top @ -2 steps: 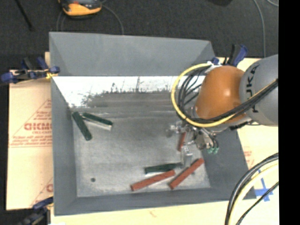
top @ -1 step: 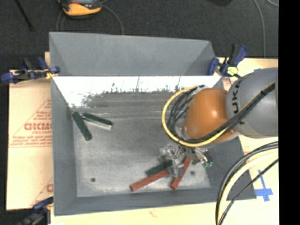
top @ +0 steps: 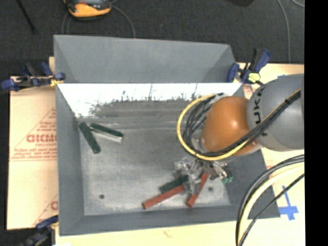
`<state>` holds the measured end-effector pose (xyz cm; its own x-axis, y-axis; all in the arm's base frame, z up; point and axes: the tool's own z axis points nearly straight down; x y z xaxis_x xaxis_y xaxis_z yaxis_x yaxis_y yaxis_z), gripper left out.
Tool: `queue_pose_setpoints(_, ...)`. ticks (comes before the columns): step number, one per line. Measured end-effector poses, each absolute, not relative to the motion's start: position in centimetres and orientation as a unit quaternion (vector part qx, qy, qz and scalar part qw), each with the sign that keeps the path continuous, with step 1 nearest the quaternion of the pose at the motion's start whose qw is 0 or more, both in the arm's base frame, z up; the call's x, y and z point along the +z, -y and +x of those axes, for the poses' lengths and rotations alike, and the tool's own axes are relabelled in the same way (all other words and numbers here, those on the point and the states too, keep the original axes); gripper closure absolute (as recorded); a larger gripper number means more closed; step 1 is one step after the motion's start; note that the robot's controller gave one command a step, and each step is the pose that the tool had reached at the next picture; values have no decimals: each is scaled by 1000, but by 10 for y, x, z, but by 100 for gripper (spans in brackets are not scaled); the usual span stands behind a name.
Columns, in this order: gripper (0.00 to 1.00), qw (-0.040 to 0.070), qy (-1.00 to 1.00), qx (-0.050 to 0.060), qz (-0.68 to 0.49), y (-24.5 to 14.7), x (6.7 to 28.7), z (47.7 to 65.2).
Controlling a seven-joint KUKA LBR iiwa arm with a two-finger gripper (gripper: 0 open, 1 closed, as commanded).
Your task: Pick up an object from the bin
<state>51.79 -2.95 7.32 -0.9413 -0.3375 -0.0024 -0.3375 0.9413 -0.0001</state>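
The arm's orange cover (top: 225,124) is on top, at the right of the frame. Under it the pincer (top: 196,171) hangs low over a small heap at the lower right of the bin (top: 133,158). I cannot tell if the pincer is spread or pressed together.

Just below it lie a short red stick (top: 198,188), a dark green stick (top: 173,185) and a long red stick (top: 163,198). The short red stick is nearest, maybe touching the pincer. It slants from upper right down to lower left, so I think the pincer should close across that slant. Two more green sticks (top: 90,138) lie well apart, at the upper left.
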Motion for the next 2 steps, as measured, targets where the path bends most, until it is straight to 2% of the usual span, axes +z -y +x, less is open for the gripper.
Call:
queue_pose_setpoints(1,100,1,-985,0,-172,30,73,518)
queue_pose_setpoints(2,100,0,-969,0,-245,36,103,516)
